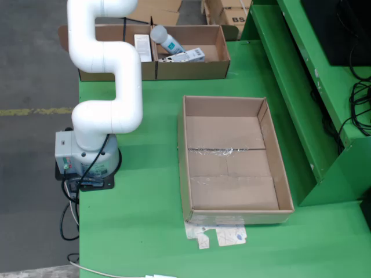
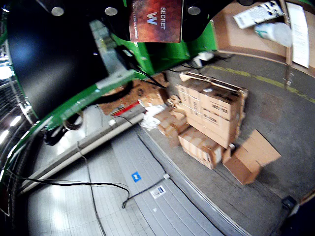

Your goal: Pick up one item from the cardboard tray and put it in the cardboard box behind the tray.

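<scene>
Cardboard tray [image 1: 232,162] empty, centre table; cardboard box [image 1: 168,58] at 12 o'clock holds bottle [image 1: 167,39], small boxes. Gripper [image 2: 156,22] clamps a brown "SECRET" card [image 2: 156,19].

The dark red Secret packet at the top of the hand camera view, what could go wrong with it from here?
1. The dark red Secret packet shows only at the picture's top edge, and how the hand holds it is out of sight, so it might slip.
2. The hand camera looks past the table at stacked cardboard cartons on the floor; a release now could miss.
3. The brown cardboard box behind the empty tray already holds a white bottle and small white cartons, so the packet could land on them.
</scene>
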You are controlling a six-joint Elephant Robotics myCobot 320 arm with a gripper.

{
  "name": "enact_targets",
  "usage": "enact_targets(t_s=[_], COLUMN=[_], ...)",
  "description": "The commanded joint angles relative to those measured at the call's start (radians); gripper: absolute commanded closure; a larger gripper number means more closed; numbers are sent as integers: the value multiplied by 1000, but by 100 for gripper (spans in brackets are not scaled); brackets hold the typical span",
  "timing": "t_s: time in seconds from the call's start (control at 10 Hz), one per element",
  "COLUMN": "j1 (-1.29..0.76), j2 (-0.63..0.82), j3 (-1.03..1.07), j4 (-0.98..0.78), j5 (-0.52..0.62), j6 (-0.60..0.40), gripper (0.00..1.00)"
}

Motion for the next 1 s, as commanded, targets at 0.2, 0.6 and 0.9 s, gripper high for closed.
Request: enact_targets(t_s=[0.2,0.6,0.9], j1=[5,-5,-42], j2=[-17,-29,-66], j3=[21,21,21], j4=[-631,-600,-572], j5=[895,883,903], j6=[556,551,546], gripper=[100,100,100])
